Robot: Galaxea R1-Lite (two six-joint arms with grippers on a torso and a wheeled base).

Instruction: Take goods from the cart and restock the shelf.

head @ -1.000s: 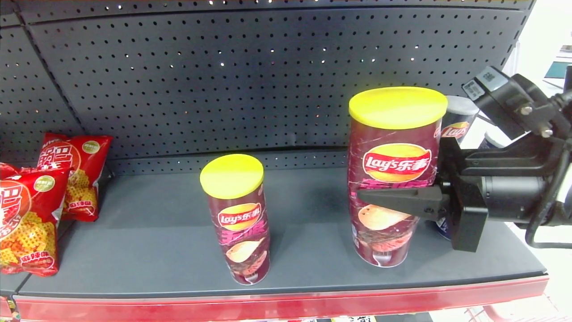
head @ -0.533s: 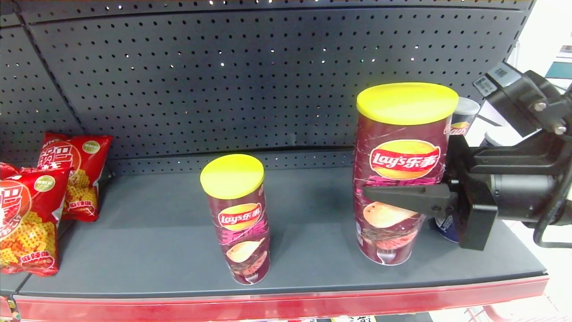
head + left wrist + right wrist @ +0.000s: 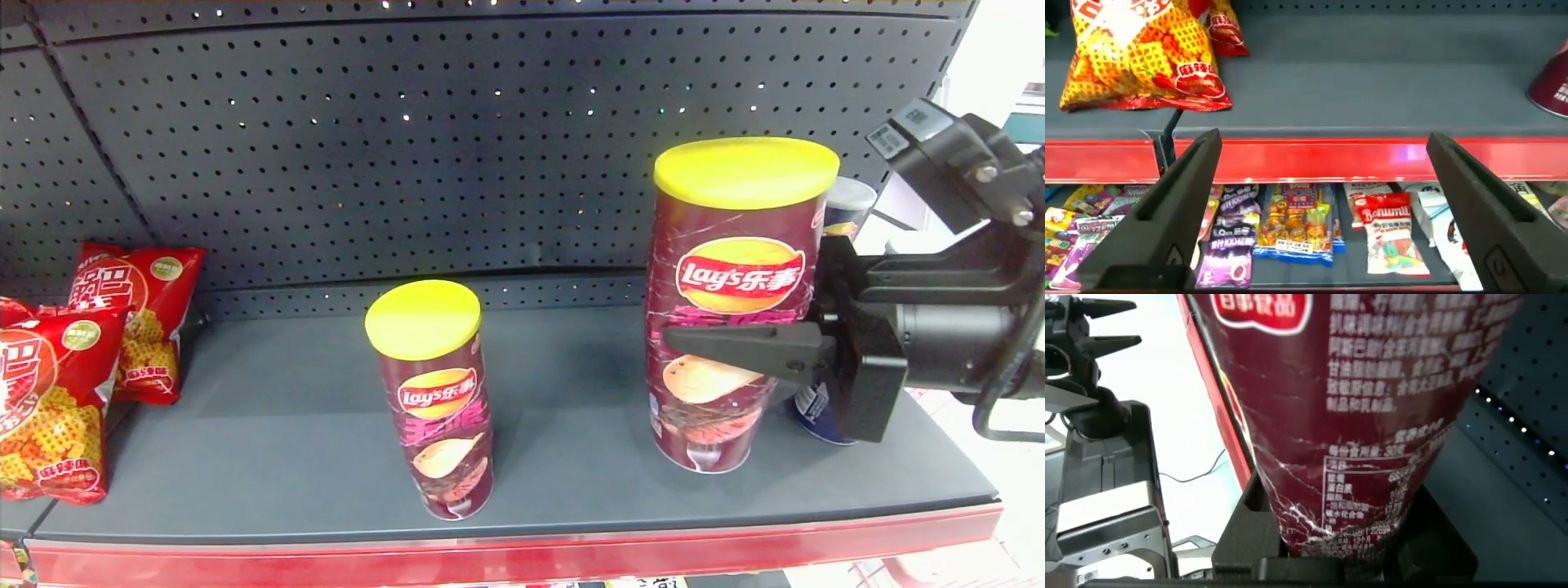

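Right fingers (image 3: 751, 353) grip a can (image 3: 735, 269) at the shelf (image 3: 286, 441). Another can (image 3: 433, 400) already stands there; this one needs releasing.

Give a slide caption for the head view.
Right gripper holds a chip can at the shelf, beside a second can.

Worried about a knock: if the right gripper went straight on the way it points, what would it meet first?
Probably the standing can. The right gripper, shut on the held can, points left along the shelf, and that can is next in line; depth is unclear, so it might pass behind.
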